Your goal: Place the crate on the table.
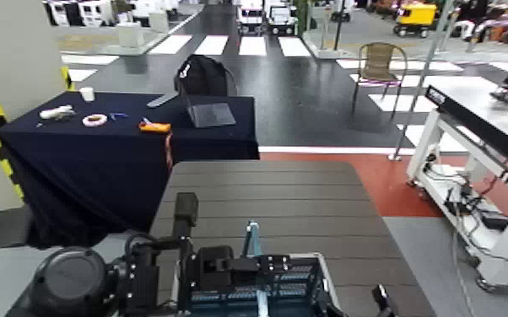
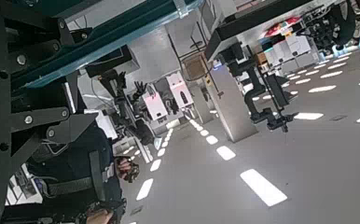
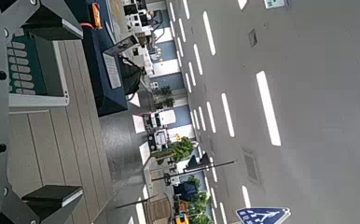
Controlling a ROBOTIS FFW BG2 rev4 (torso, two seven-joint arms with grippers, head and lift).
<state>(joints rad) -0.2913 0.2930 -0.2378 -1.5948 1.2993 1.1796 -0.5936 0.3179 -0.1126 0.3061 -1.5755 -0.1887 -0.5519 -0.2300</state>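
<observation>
The crate (image 1: pixel 257 287) is a blue-grey lattice basket with a teal handle (image 1: pixel 251 239) standing upright. It is at the near edge of the dark brown plank table (image 1: pixel 266 190). I cannot tell whether it rests on the planks. My left gripper (image 1: pixel 197 268) is at the crate's upright handle. The left wrist view shows a teal bar (image 2: pixel 122 33) and the hall ceiling. My right gripper (image 1: pixel 381 300) is just right of the crate. In the right wrist view it (image 3: pixel 64 110) is open, with the crate's rim (image 3: pixel 38 98) beside one finger and the planks (image 3: pixel 71 149) beyond.
A table draped in navy cloth (image 1: pixel 97 169) stands behind at the left, with a laptop (image 1: pixel 211 114), a tape roll (image 1: pixel 94 120) and an orange tool (image 1: pixel 154 126) on it. A white-framed workbench (image 1: pixel 477 105) stands at the right. A chair (image 1: pixel 380 63) is farther back.
</observation>
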